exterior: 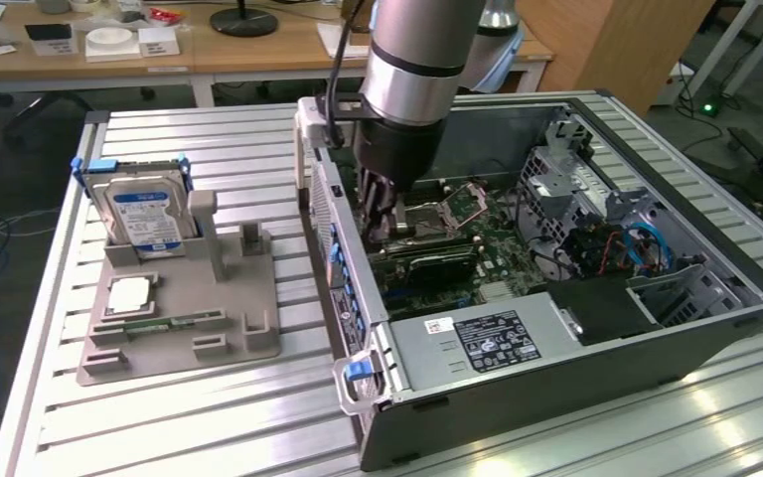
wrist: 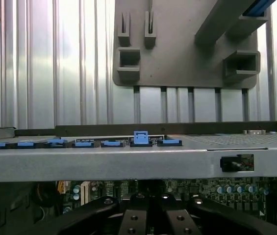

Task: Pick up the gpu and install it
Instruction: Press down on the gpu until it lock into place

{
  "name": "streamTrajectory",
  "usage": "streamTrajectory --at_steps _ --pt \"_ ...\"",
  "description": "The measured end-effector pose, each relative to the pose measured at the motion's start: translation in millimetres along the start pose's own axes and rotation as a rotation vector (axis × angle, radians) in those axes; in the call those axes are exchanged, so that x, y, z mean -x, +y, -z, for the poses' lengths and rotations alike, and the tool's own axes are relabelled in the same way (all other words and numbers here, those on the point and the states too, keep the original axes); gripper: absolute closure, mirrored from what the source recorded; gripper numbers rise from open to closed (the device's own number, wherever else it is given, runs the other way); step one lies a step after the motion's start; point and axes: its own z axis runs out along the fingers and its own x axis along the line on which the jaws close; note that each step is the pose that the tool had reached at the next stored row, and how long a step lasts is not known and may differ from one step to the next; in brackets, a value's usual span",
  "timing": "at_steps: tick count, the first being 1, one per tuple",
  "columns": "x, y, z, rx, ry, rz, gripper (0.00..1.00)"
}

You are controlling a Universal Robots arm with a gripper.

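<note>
Gripper (exterior: 384, 221) is lowered inside the open computer case (exterior: 699, 328) at frame centre, jaws pressed together. The gpu (exterior: 424, 264) is seated on the motherboard (exterior: 495, 234), just below the fingertips.

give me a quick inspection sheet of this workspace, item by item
surface: ribbed metal table, grey holder beside the case.
job's things: open computer case lying on its side; the graphics card stands on edge in a motherboard slot below the gripper.
clutter: grey holder carrying a hard drive with a blue label, upright.
grippers: gripper shut, reaching down inside the case over the card; whether it touches the card cannot be told.
cables: blue and orange wires inside the case; black cable along the arm.
surroundings: wooden desks behind, floor cables.
</note>
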Motion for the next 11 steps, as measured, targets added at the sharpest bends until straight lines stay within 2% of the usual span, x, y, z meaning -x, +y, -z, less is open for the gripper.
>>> streamTrajectory --at_steps 7,11 --pt "-0.5 3.3 -0.8 -0.0060 -0.0004 0.001 0.89" --pt "-0.4 2.3 -4.3 -0.0095 -0.0006 0.001 0.89"
